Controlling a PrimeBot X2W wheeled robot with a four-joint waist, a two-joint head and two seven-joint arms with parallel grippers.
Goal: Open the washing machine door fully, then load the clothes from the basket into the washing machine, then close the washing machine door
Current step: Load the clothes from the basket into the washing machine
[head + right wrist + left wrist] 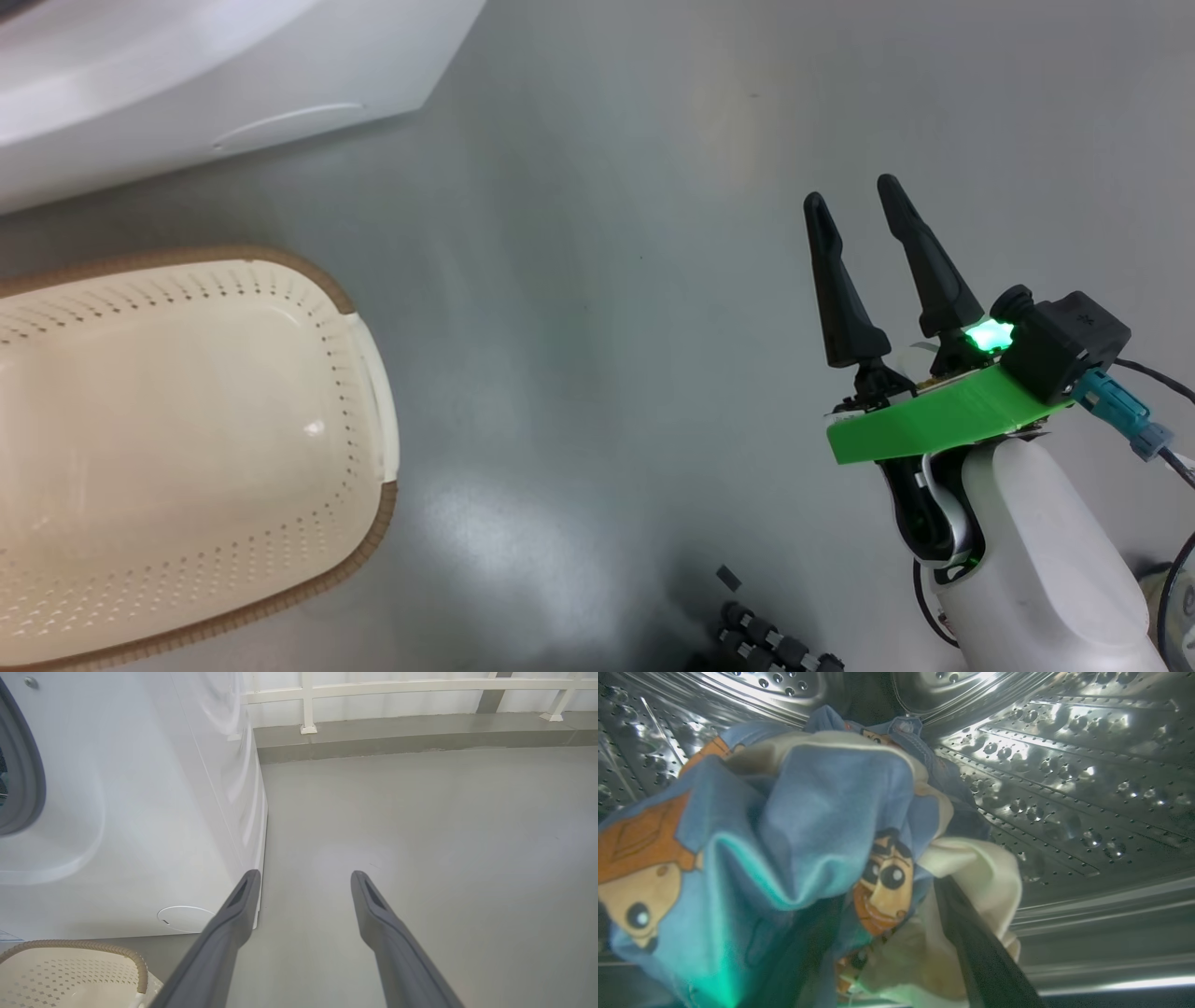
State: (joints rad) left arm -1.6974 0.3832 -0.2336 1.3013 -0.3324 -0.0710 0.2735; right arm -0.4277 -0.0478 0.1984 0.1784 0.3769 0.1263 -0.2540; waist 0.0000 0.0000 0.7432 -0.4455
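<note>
Soft cartoon-print clothes (822,812) across parted left hand (887,893) (dimpled steel drum (1064,765) behind); right hand (851,191) splayed, empty.

Both my grippers stand open.
At near right, my right gripper (851,191) points away on its pale forearm (1036,551); my left gripper (887,896) spreads its dark fingers (978,947) too.

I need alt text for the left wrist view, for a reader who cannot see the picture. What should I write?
A heap of clothes, light blue with orange-brown cartoon characters and some cream cloth, is inside the washing machine, whose shiny perforated steel wall curves behind and to the right of the heap.
</note>
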